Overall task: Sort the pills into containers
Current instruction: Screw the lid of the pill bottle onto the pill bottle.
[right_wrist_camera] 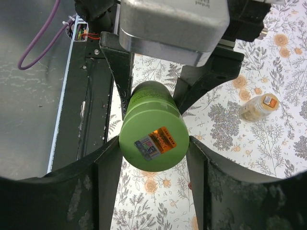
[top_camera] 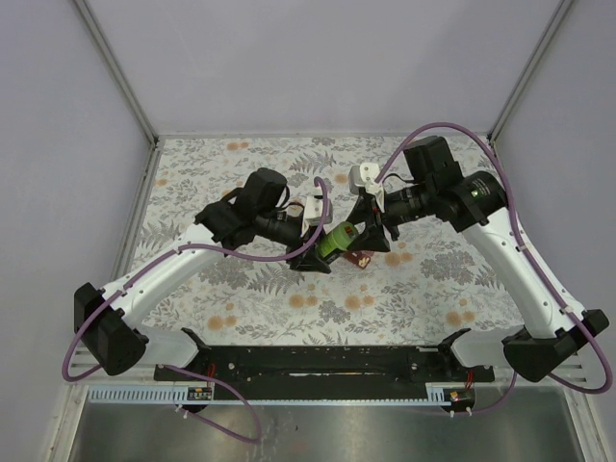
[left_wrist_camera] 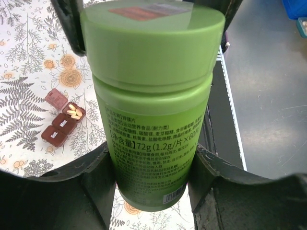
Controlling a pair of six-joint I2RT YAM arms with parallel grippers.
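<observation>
The small dark-red rectangular plastic pill box [left_wrist_camera: 53, 134] sat on the floral printed cloth [top_camera: 404, 289]. One hinged lid [left_wrist_camera: 56, 99] was up, and a few pale-yellow oblong pills [left_wrist_camera: 73, 111] lay in that end compartment. The two compartments next to it, marked "Mon." and "Sun.", were closed. The bright green cylindrical plastic bottle [left_wrist_camera: 151, 96] had its green cap [right_wrist_camera: 144, 127] on, and its opaque wall hid whatever it held. The small pale bottle with an orange top [right_wrist_camera: 259, 106] stood upright on the cloth, well apart from the others; its contents could not be made out.

The green bottle was held clear of the cloth between the two arms. The left gripper [left_wrist_camera: 152, 153] was clamped on the lower body, one dark finger [left_wrist_camera: 103, 177] pressed to each side of the label. The right gripper [right_wrist_camera: 153, 148] met it from the opposite end. Its fingers [right_wrist_camera: 108, 182] were partly closed against both sides of the cap, with no gap showing.

The left wrist view showed the open compartment and its pills. The right wrist view showed the small bottle and the orange sticker [right_wrist_camera: 163, 139] on the cap face. The overhead view showed the pill box lying just beside the bottle's cap end, below the right gripper.
</observation>
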